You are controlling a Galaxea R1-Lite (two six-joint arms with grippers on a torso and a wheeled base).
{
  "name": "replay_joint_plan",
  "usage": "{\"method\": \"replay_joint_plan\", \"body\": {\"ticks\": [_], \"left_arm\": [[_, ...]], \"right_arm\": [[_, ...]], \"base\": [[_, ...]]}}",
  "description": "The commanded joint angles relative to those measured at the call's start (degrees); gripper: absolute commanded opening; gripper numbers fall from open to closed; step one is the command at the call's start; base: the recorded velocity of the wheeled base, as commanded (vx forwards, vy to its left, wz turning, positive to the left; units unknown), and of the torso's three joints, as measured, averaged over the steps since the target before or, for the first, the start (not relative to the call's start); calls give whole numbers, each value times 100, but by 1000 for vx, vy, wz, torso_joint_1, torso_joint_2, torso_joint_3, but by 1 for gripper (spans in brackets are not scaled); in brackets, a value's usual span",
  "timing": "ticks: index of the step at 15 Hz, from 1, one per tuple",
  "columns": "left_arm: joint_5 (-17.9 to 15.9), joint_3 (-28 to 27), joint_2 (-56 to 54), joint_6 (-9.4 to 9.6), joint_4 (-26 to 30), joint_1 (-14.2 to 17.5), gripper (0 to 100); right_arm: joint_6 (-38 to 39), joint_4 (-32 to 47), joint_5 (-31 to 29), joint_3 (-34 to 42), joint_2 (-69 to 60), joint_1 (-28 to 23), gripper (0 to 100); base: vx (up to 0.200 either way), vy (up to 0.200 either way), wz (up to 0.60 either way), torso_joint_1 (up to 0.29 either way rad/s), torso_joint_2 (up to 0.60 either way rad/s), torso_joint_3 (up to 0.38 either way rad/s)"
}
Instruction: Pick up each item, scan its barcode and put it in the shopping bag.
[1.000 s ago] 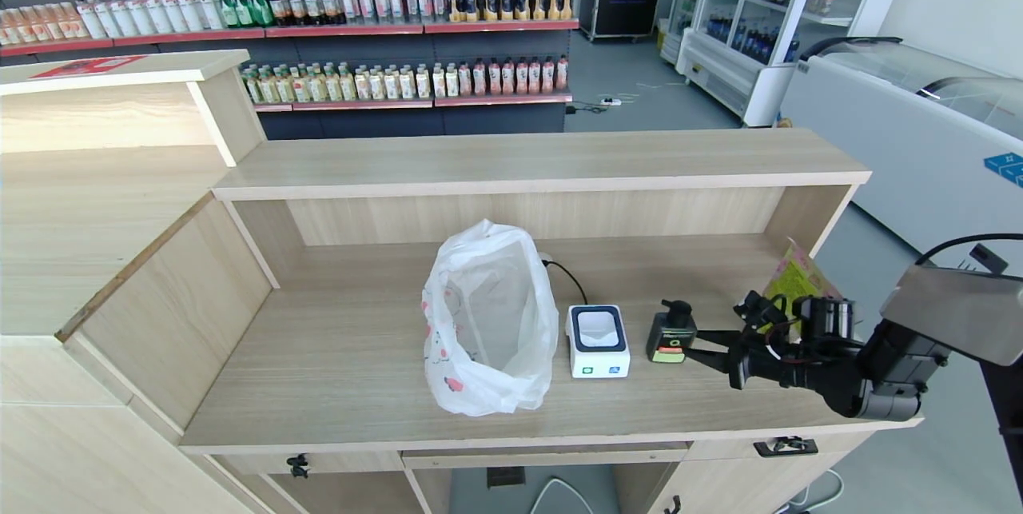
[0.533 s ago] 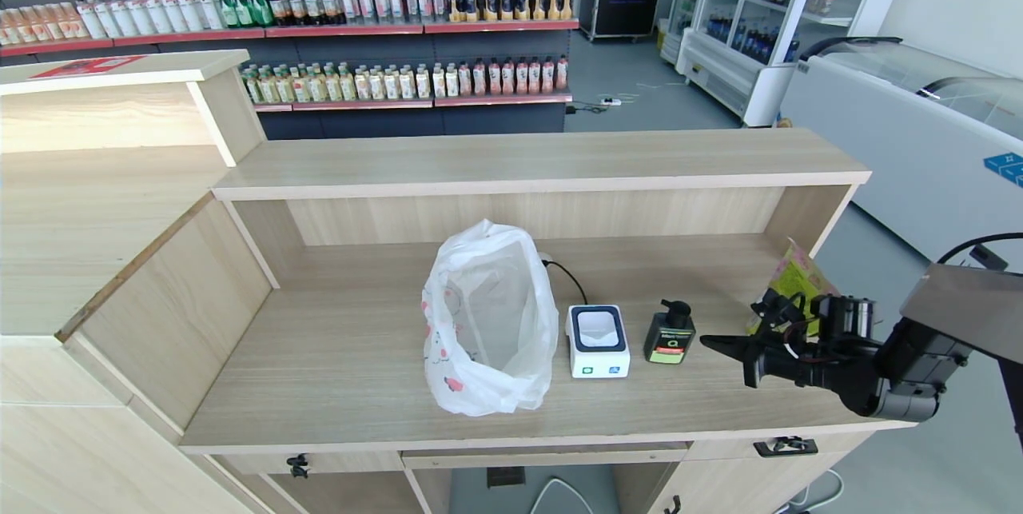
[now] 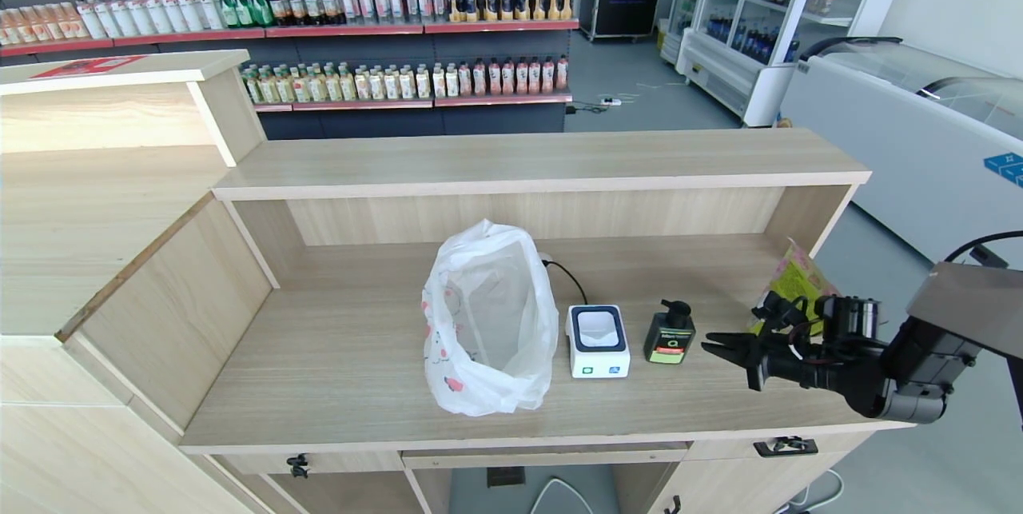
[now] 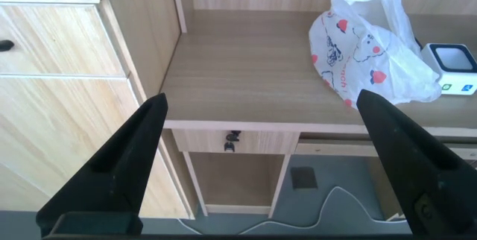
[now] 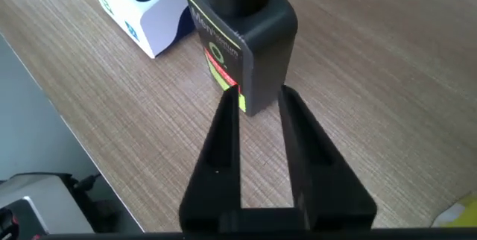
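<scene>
pump bottle (image 3: 670,336) stands upright, pump head topmost, beside scanner (image 3: 597,340).

Print on bottle (image 5: 250,42) illegible.

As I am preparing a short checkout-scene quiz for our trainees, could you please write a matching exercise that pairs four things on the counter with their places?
Things:
1. white plastic shopping bag with red prints
2. white box-shaped barcode scanner
3. dark green pump bottle
4. yellow-green snack packet

Places on the light wooden counter:
A. at the right end, by the side wall
B. upright, just right of the scanner
C. farthest left of the four
D. between the bag and the bottle

Pairs: 1-C, 2-D, 3-B, 4-A
</scene>
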Motion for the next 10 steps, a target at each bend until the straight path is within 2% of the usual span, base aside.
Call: {"method": "replay_joint_plan", "body": {"ticks": [1, 5, 10], "left_arm": [[4, 0, 2, -1, 0, -1, 100], [4, 0, 2, -1, 0, -1, 100], [4, 0, 2, -1, 0, -1, 100]], "right_arm": [[63, 29, 14, -213, -37, -1, 100], [72, 46, 22, -670, 262, 228, 100], [89, 29, 66, -872, 587, 526, 100]], "base": [[0, 0, 0, 0, 0, 0], [0, 0, 0, 0, 0, 0], [0, 0, 0, 0, 0, 0]]}}
